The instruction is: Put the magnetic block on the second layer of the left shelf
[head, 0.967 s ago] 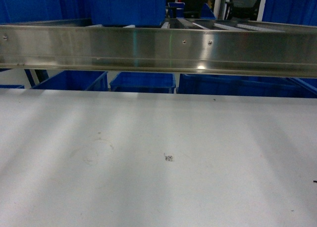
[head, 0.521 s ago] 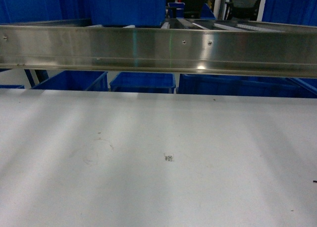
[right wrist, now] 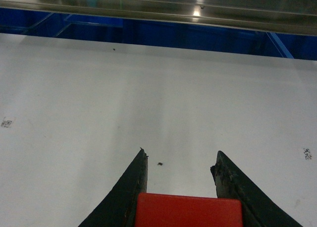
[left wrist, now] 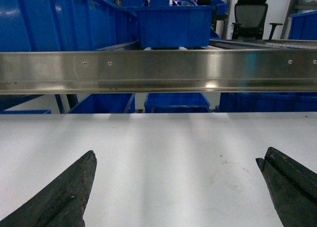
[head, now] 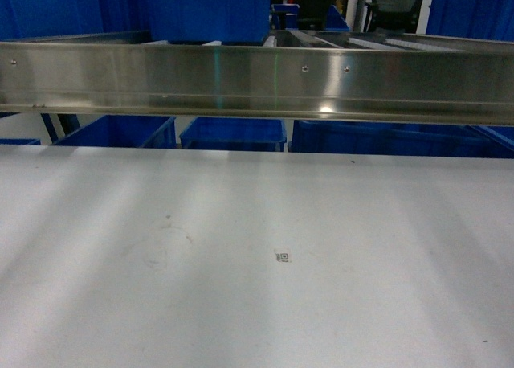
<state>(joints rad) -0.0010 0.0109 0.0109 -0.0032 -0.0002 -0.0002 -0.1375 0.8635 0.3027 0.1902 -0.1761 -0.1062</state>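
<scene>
Red magnetic block (right wrist: 188, 210) sits between the fingers of the right pincer (right wrist: 179, 176) at the bottom of the right wrist view — gripped by the look of it, fingers flanking both sides, tips sticking out past the block. Left pincer (left wrist: 177, 173) spread wide, nothing in it, fingers at the bottom corners of its view, low over the white desk (head: 257, 288).

Step in hand, as judged: carry the block up and over to the left shelf second layer. Keep grip firm — block is small and faceted, could twist out if squeezed off-centre.

Main edge to mind: the steel front rail (head: 257, 83) running the full width across the upper part of the head view. Lift clear above it before going forward, not a diagonal cut under it. Behind the rail, white roller rails (head: 321, 38) and a large blue crate (head: 205, 10) at upper left — likely the target, drop inside its rim, not on the rollers.

Smaller blue crates (head: 233, 133) below the rail at the far desk edge — wrong tier, avoid. Desk surface itself open, plenty of room to raise and swing left. Keep the left arm parked low, out of the crossing path.
</scene>
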